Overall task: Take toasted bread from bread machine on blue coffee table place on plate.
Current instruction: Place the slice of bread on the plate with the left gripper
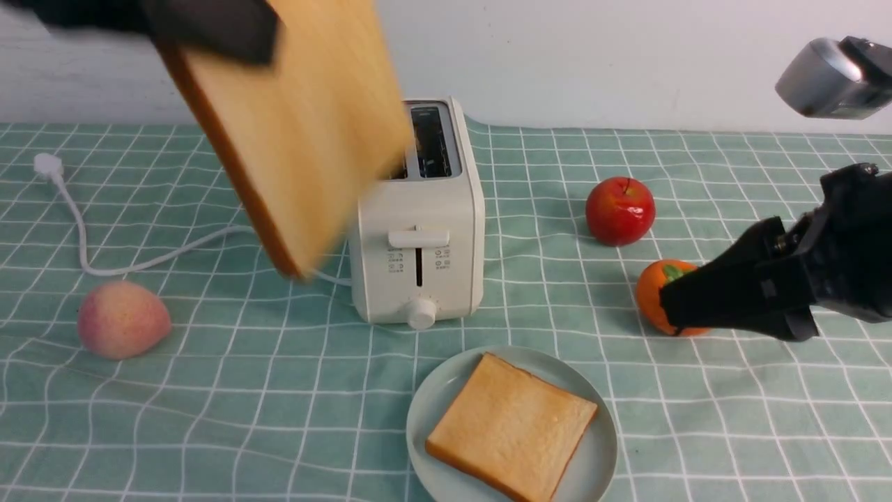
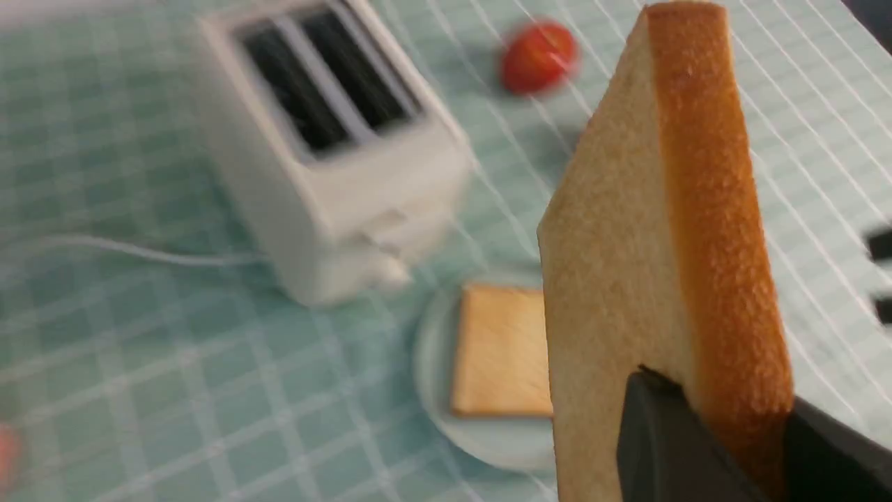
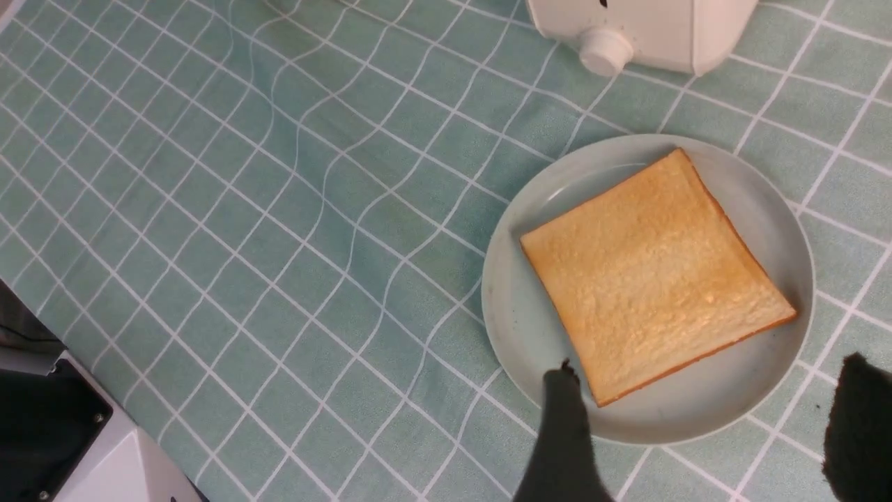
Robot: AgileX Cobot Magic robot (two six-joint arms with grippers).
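toasted bread (image 1: pixel 293 132) held up clear of the bread machine (image 1: pixel 418 230) — bound, it seems, for the plate (image 1: pixel 435 411)

the left gripper (image 1: pixel 230 31) is clamped on one crust edge, so the slice hangs tilted above the blue coffee table (image 1: pixel 209 390): pale golden face, orange-brown crust, stiff. another slice (image 1: pixel 512 427) lies flat on the plate before the machine — the right gripper (image 1: pixel 683 307) hovers nearby, jaws spread, empty.

The left gripper (image 1: pixel 209 31) holds one toast slice (image 1: pixel 300 125) tilted in the air before the bread machine (image 1: pixel 418 237), while a second slice (image 1: pixel 512 425) lies flat on the plate (image 1: pixel 428 404).
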